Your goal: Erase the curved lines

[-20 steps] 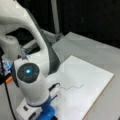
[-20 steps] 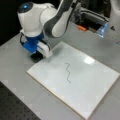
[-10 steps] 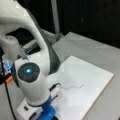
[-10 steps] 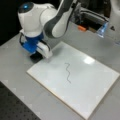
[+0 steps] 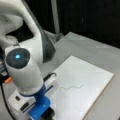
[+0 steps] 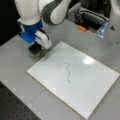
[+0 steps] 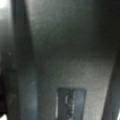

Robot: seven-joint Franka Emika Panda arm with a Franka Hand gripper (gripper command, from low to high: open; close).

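Plainly, the squiggle (image 6: 68,72) is whole: a thin, dark grey wavy line near the middle of the board (image 6: 100,85), unsmudged along its length, so no erasing shows yet. In a front view it runs as a short ripple (image 5: 71,87) across the glossy white surface. The board (image 5: 100,75) is a flat, smooth rectangle with a pale edge, lying flat on the matte grey table (image 6: 15,72), and it catches a bright glare spot toward its far side.

By the middle of the board's edge nearest the arm is the eraser (image 6: 35,49), a small dark block held above the table just off the white edge. The gripper (image 6: 37,47) is holding that block up, well apart from the squiggle, seemingly there for the tool rather than the line. Its jaws are closed on the block, below the white-and-blue wrist housing. The wrist view gives only a dim grey surface with a small dark rectangle low in frame, too vague to name.

An orange object (image 6: 81,28) lies on the table beyond the board.
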